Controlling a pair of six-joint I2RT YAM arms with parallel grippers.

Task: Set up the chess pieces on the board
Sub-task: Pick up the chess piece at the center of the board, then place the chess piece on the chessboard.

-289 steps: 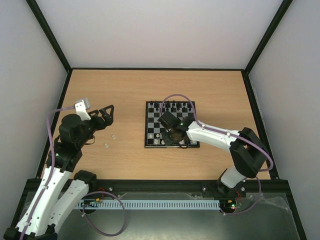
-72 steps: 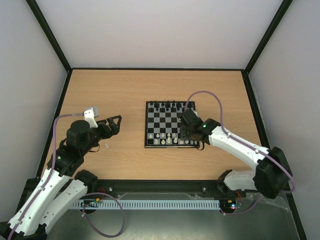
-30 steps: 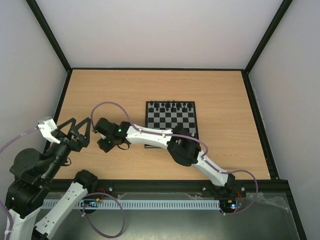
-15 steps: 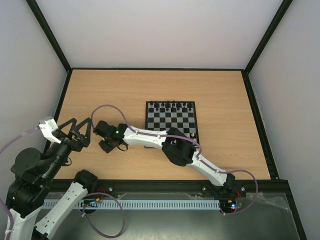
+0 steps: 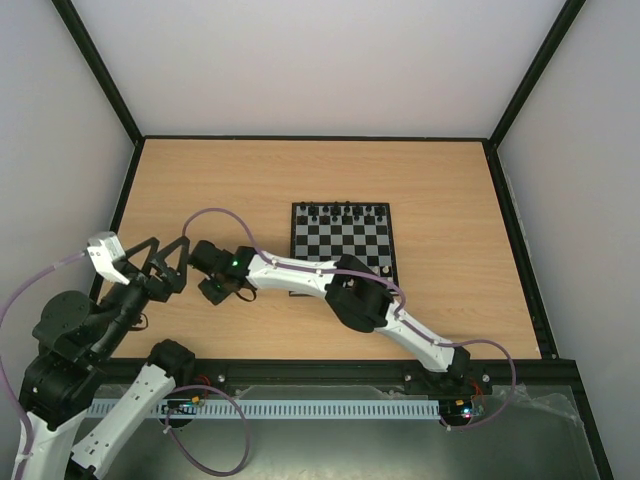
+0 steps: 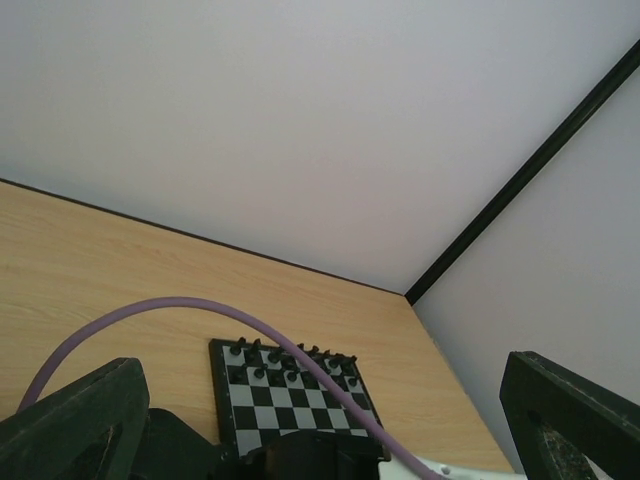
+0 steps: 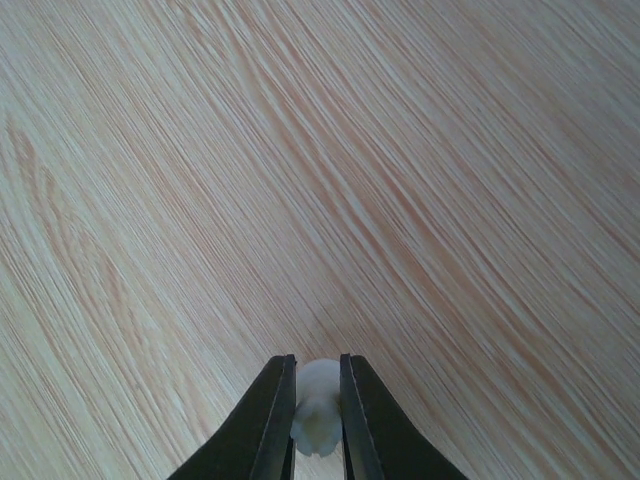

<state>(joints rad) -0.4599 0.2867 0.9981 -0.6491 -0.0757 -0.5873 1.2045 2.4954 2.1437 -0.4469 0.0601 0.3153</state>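
Pinches a small white chessman [image 7: 318,415] between the fingers of the right hand [image 7: 316,365], low over the bare bench [image 7: 400,150], well left of the board [image 5: 340,252]. Closes from a half-open gap a second ago, so reads as a fresh grasp, apparently not yet lifted. Leaves the left hand [image 5: 168,250] spread wide, raised, holding nothing. Calls next for a carry back to the board's near rows, mostly hidden under the arm.

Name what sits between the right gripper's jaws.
A white chess piece, pinched in the right gripper just above the bare wooden table; the right wrist view shows it.
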